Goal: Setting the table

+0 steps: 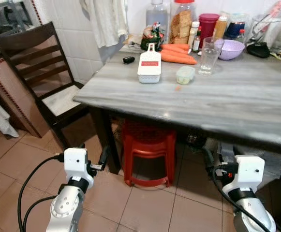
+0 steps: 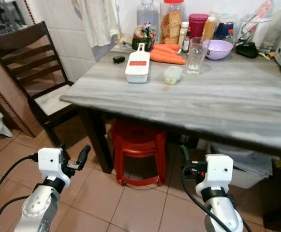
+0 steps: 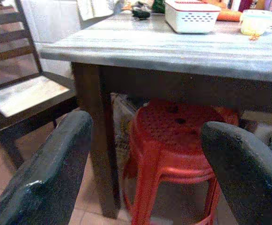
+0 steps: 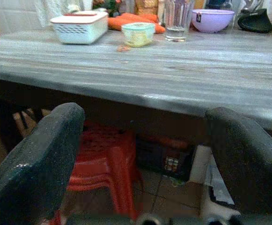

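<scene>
Nearest you, the left gripper [image 3: 145, 173] is held level in front of the table, at about table-top height, fingers spread and empty; the right gripper [image 4: 145, 164] is held likewise, spread and empty. Looking left to right on the grey table [image 1: 237, 104], you have a white slicer box [image 1: 149, 67], a small lidded tub [image 1: 185, 74], carrots [image 1: 178, 54], a glass [image 1: 209, 55] and a purple bowl [image 1: 231, 49]. Nothing appears laid out yet, so I'd judge the setting unstarted. Your wrist views reveal the red stool [image 3: 173, 136] beneath more fully.
</scene>
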`<state>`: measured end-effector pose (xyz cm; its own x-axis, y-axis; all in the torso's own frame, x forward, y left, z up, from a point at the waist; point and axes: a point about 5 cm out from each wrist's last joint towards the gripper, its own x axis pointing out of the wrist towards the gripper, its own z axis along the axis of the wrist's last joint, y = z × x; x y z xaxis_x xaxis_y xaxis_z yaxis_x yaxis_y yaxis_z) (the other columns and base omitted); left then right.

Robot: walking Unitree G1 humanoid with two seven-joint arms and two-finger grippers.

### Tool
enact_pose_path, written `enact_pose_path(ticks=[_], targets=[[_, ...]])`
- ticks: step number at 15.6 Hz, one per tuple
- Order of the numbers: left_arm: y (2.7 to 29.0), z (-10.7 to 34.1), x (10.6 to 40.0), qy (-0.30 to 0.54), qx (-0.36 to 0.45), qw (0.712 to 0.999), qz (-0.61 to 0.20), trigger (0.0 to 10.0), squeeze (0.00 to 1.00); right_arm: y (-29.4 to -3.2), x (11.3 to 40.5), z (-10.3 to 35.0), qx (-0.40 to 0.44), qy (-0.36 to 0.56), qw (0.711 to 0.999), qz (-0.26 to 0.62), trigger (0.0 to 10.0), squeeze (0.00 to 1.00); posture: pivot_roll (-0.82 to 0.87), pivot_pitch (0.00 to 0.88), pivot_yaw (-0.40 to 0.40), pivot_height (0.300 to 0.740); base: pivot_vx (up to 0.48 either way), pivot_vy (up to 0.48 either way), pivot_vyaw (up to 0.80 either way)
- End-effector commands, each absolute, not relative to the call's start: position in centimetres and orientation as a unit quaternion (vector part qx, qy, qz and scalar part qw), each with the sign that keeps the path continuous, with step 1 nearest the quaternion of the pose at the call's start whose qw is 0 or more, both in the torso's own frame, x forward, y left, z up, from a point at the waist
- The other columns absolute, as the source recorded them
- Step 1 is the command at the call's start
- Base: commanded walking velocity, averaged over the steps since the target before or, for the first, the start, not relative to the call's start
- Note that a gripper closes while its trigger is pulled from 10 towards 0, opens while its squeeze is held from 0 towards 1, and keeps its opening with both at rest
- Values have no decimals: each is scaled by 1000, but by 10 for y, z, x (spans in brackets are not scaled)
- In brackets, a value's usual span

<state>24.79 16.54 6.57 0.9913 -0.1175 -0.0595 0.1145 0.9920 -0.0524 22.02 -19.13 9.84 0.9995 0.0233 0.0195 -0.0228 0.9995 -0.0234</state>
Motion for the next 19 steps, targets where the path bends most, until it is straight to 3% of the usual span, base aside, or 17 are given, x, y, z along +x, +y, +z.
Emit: enact_pose_path(ticks=[1,6,19], targets=[[169,65,248,38,-17,998,-53,10000,0,-189,220,96,-8,-6,1000,15,10000,0,-19,0,71,740,-304,0,0],[170,65,250,40,-14,997,-57,10000,0,-190,221,91,-5,6,1000,-5,10000,0,-23,0,81,740,-292,0,0],[162,73,254,20,-30,994,-99,10000,0,-188,224,95,22,4,1000,-5,10000,0,-28,0,88,740,0,-44,0]])
